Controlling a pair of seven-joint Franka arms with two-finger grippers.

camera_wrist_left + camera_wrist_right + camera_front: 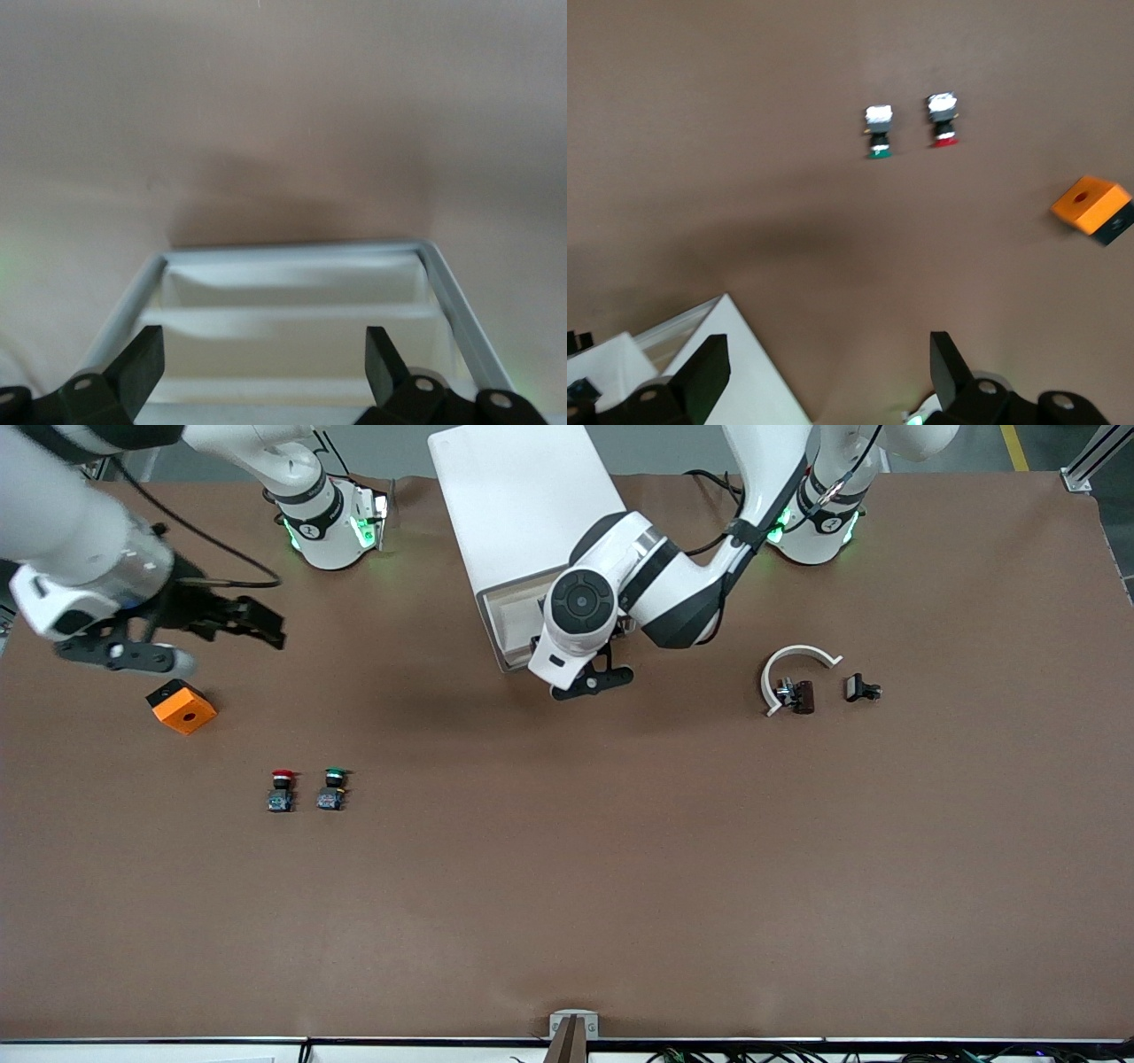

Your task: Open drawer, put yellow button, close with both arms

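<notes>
The white cabinet [518, 505] stands between the two arm bases. Its drawer [514, 608] shows at the cabinet's front, and I cannot tell how far out it stands. My left gripper [592, 680] hangs open just above that front. In the left wrist view its fingers [146, 363] frame the cream tray fronts [283, 345], with nothing between them. My right gripper [266, 627] is open and empty above the table at the right arm's end, close to the orange block [182, 707]. The yellow button shows in no view.
A red-capped button [282, 788] and a green-capped button [332, 788] stand side by side, nearer the front camera than the orange block. Toward the left arm's end lie a white curved piece [795, 657], a small dark part [800, 696] and a black clip [861, 688].
</notes>
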